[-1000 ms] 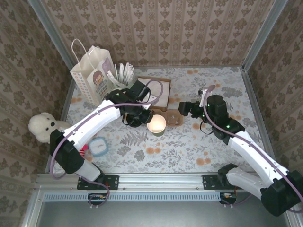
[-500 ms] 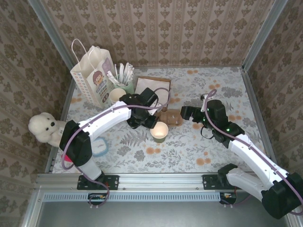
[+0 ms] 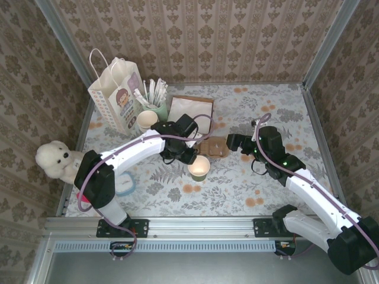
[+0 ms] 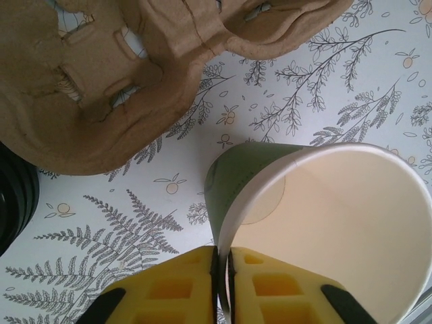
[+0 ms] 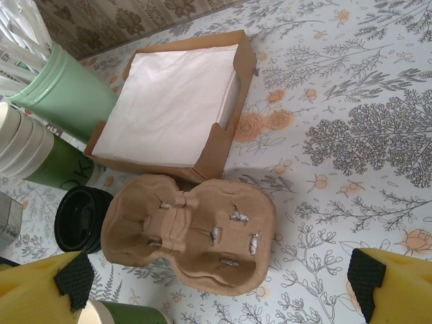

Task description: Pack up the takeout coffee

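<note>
The left pincer (image 4: pixel 223 260) has its fingers almost closed and pinches the rim of the takeout cup (image 4: pixel 256 182). The lidless cup stands upright near the middle of the worktop (image 3: pixel 266 189), just beside the pulp carrier (image 5: pixel 196 236). The right pincer (image 5: pixel 221 283) is wide open and empty, near the carrier.

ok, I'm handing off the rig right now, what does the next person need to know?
Left gripper: fingers pinched on the rim of the green cup, upright and lidless on the table beside the carrier.
Right gripper: open, empty, near the carrier.
Black lids: beside the carrier.
Done: nothing packed, carrier slots empty.
To do: lid the cup, seat it in a slot.
</note>
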`<state>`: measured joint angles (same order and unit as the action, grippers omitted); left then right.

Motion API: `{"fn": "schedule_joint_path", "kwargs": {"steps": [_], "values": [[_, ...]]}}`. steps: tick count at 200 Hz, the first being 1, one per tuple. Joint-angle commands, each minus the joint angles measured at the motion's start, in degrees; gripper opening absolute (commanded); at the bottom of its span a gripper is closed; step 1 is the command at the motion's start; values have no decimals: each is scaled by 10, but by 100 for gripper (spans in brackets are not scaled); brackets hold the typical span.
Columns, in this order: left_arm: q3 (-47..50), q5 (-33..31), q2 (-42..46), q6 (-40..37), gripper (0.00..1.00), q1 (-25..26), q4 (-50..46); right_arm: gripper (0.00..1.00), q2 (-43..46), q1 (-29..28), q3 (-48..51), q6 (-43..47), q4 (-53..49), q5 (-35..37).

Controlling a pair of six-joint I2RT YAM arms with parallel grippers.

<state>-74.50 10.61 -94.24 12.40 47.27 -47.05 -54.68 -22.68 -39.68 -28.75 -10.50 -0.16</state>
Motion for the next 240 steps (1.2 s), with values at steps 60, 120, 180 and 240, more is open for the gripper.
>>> {"fn": "schedule_joint_path", "kwargs": {"steps": [60,120,180,240], "values": [[-15,10,35,1,35,-2,-1,100,10,-1,4,-7,9,12],[36,11,121,71,67,-51,81,100,11,-1,4,-13,41,3],[210,-225,242,332,100,-83,169,100,2,0,14,-32,117,78],[287,-275,256,463,94,-97,175,100,-37,0,-12,-24,129,69]]}}
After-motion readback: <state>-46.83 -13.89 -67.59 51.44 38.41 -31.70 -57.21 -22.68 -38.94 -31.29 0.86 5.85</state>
